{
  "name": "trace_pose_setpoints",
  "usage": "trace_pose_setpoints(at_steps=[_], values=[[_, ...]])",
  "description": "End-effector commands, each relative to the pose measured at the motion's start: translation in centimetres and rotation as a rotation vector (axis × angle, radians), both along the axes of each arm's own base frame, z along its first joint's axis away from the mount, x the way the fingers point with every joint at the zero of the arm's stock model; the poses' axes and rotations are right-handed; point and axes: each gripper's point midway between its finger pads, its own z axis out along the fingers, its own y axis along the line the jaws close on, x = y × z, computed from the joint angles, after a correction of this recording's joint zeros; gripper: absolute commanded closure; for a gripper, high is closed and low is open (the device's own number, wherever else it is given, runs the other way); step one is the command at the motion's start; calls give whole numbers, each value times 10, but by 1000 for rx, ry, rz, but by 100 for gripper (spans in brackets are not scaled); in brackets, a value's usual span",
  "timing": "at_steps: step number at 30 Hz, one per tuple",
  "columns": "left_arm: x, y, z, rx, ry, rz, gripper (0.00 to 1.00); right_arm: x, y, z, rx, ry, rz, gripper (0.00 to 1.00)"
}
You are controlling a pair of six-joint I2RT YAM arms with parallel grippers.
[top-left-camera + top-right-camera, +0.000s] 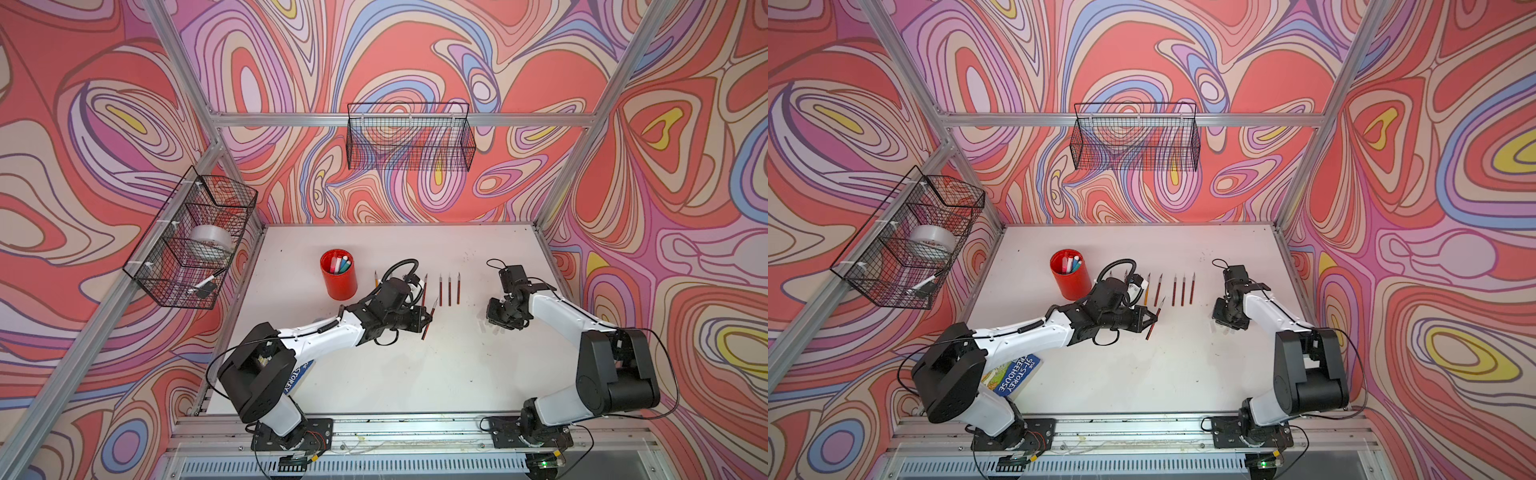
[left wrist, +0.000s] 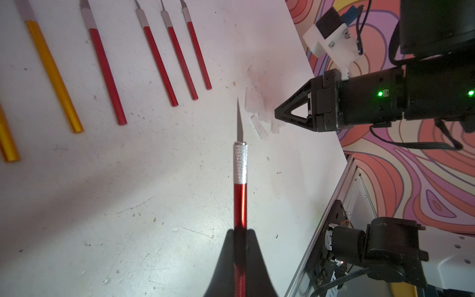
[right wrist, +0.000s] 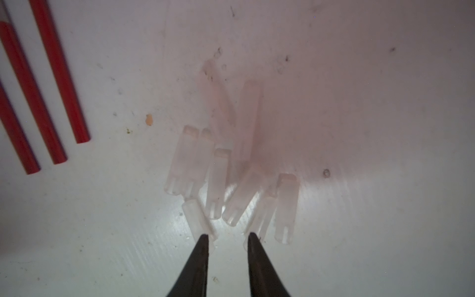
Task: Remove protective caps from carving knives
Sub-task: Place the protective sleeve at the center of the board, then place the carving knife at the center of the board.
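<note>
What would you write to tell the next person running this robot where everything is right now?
Left claw: shut on a red carving knife, blade bare.
Right claw: open, empty, tips beside the pile of protective caps on the table.
Other carving knives: lying in a row, tips apparently bare.
Done: about nine caps off, likely all.
To do: lay down the held knife; check tips hidden by the left arm.

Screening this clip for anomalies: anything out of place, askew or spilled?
Nothing serious. The protective caps lie in a jumbled, criss-crossed heap by the right end effector. One red carving knife, blade bare, sits clamped in the left end effector, angled off the row of knives.
</note>
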Motion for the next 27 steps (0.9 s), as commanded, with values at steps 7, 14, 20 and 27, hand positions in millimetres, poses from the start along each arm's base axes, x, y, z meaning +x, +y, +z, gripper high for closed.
trace_pose_setpoints(at_steps=[7, 14, 20, 27], values=[[5, 3, 22, -19, -48, 11, 100, 23, 80, 97, 365, -256, 147, 68], [8, 0, 27, -29, -53, 13, 100, 12, 149, 143, 540, -323, 296, 64], [11, -2, 34, -39, -68, 19, 100, 4, 176, 141, 573, -298, 342, 62], [14, -2, 36, -38, -77, 22, 100, -4, 202, 122, 585, -240, 388, 62]])
